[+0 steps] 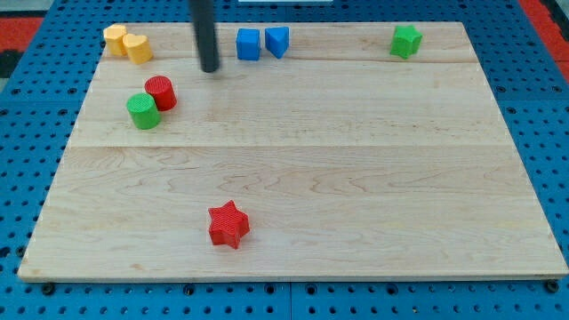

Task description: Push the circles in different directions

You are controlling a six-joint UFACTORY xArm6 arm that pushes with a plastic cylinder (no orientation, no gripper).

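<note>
The wooden board [293, 178] lay on a blue perforated base [27, 107] and carried eight small blocks.

The dark rod entered from the view's top, and my tip [210, 69] stood on the board in the upper left area. The arm carried no gripper, so there was nothing to open or close, and the tip held nothing. The tip touched no block.

The task's circles were two cylinders below and to the view's left of the tip. The red cylinder [161, 92] was the nearer of the two to the tip but clearly apart from it. The green cylinder [143, 112] stood just below and to the left of the red one; the two appeared to touch, or very nearly so.

Along the top edge, two yellow blocks [128, 43] sat side by side, touching, to the left of the rod; the left one was many-sided and the right one heart-shaped. To the rod's right stood a blue cube [248, 44] and, just beside it, a blue triangular block [277, 41]. A green block [406, 41], star-like in outline, sat near the top right corner, well apart from the others.

A red star [228, 224] lay alone near the view's bottom, left of centre.
</note>
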